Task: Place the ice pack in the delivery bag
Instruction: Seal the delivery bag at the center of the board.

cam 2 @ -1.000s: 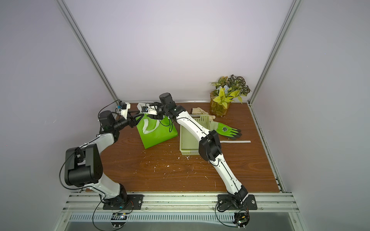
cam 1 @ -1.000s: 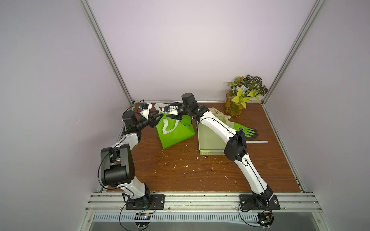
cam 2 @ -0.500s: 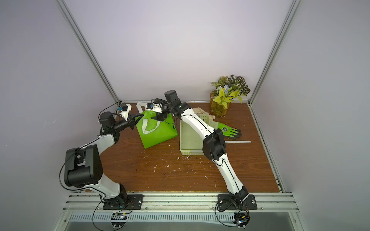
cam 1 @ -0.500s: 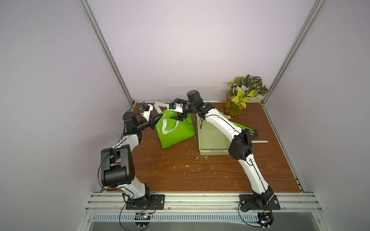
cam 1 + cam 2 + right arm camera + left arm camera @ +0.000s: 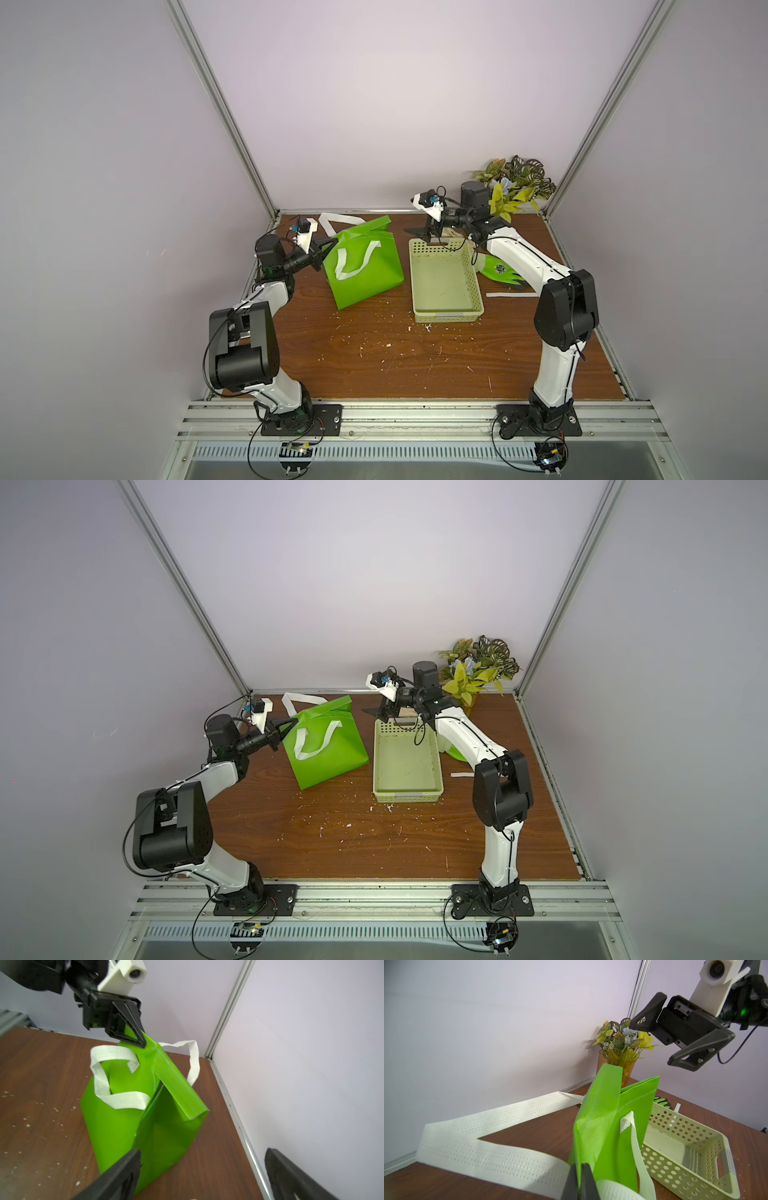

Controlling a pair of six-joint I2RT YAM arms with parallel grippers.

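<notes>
Left gripper [image 5: 330,244] pinches the delivery bag [image 5: 365,270] — top corner.
Right gripper [image 5: 652,1044] hangs just beside the bag, near the basket [image 5: 420,249] — fingers spread wide.

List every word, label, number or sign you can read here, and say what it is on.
No text can be read.
On the glove: a dark printed emblem, too small to read.
On the bag and the basket: no print shows.
</notes>
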